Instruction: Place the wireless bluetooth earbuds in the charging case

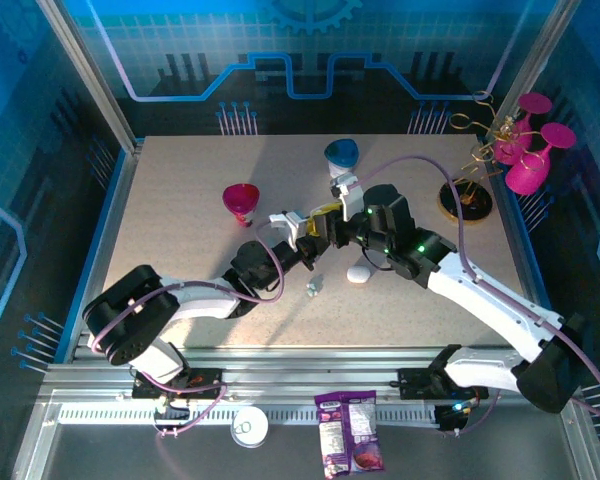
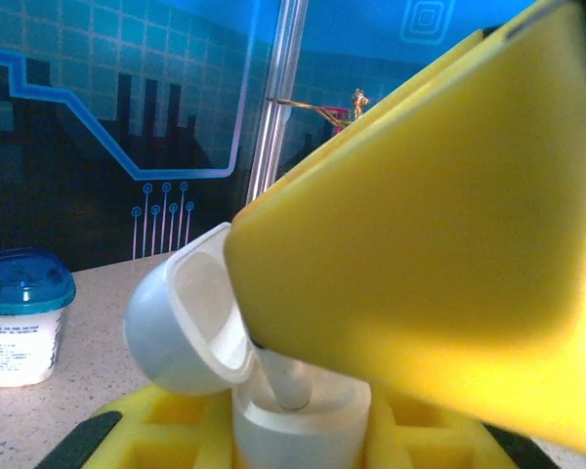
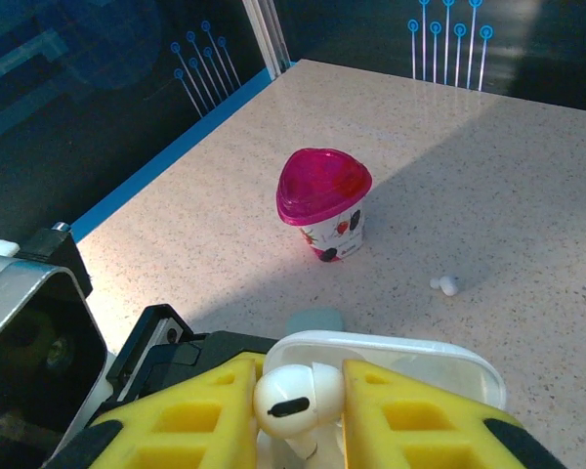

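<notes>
My left gripper [image 1: 302, 238] [image 2: 293, 435] is shut on the white charging case [image 2: 293, 415], held upright between its yellow fingers with the lid [image 2: 186, 313] swung open to the left. My right gripper [image 1: 332, 222] [image 3: 298, 399] is shut on a white earbud [image 3: 295, 396] directly over the case. In the left wrist view the earbud's stem [image 2: 285, 383] reaches down into the case's well. A loose earbud [image 1: 313, 287] [image 3: 447, 284] lies on the table nearby. A second white pebble-shaped case [image 1: 358, 273] rests closed on the table under the right arm.
A pink-lidded cup [image 1: 241, 200] [image 3: 324, 200] stands left of the grippers, and a blue-lidded tub [image 1: 342, 153] [image 2: 20, 313] behind them. Pink wine glasses [image 1: 530, 150] on a gold stand occupy the back right corner. A snack bag [image 1: 348, 432] lies in front of the table's near rail.
</notes>
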Robot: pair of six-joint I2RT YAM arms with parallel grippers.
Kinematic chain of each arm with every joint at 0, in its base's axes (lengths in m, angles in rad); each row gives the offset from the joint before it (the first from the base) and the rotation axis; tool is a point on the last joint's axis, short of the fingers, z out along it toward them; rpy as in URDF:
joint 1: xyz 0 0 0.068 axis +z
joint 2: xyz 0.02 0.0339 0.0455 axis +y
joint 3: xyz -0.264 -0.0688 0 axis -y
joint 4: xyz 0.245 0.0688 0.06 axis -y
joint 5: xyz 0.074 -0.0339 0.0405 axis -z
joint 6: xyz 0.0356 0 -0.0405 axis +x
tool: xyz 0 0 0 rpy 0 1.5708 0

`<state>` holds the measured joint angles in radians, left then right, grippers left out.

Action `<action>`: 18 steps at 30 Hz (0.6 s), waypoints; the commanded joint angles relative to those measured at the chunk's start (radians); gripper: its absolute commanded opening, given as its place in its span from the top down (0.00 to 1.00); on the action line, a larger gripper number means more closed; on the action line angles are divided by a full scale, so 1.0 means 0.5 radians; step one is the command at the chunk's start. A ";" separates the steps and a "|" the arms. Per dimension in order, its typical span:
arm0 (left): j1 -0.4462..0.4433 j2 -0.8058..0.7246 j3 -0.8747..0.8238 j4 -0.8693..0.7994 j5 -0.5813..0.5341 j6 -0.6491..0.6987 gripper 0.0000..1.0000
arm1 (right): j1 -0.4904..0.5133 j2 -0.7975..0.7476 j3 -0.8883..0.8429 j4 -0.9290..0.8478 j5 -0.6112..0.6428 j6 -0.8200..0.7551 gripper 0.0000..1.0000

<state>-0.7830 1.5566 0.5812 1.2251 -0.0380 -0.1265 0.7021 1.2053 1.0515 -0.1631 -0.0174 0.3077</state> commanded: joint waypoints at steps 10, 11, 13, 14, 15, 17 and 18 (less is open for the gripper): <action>-0.023 -0.105 0.065 0.059 -0.084 -0.041 1.00 | 0.028 -0.034 -0.085 -0.005 -0.051 0.070 0.76; -0.023 -0.110 0.067 0.059 -0.081 -0.041 1.00 | 0.029 -0.036 -0.091 -0.010 -0.033 0.074 0.75; -0.023 -0.128 0.065 0.057 -0.075 -0.036 1.00 | 0.022 -0.041 -0.100 -0.016 0.012 0.081 0.76; -0.024 -0.136 0.065 0.053 -0.076 -0.037 1.00 | 0.021 -0.042 -0.100 -0.025 0.036 0.081 0.76; -0.024 -0.146 0.063 0.049 -0.074 -0.036 1.00 | 0.022 -0.046 -0.097 -0.038 0.069 0.080 0.75; -0.023 -0.162 0.059 0.048 -0.073 -0.033 1.00 | 0.018 -0.048 -0.089 -0.062 0.129 0.078 0.74; -0.023 -0.166 0.059 0.044 -0.074 -0.030 1.00 | 0.014 -0.051 -0.085 -0.069 0.144 0.073 0.74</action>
<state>-0.7887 1.5276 0.5812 1.1782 -0.0570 -0.1326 0.7025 1.1938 1.0264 -0.1486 -0.0154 0.3416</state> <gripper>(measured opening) 0.235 0.261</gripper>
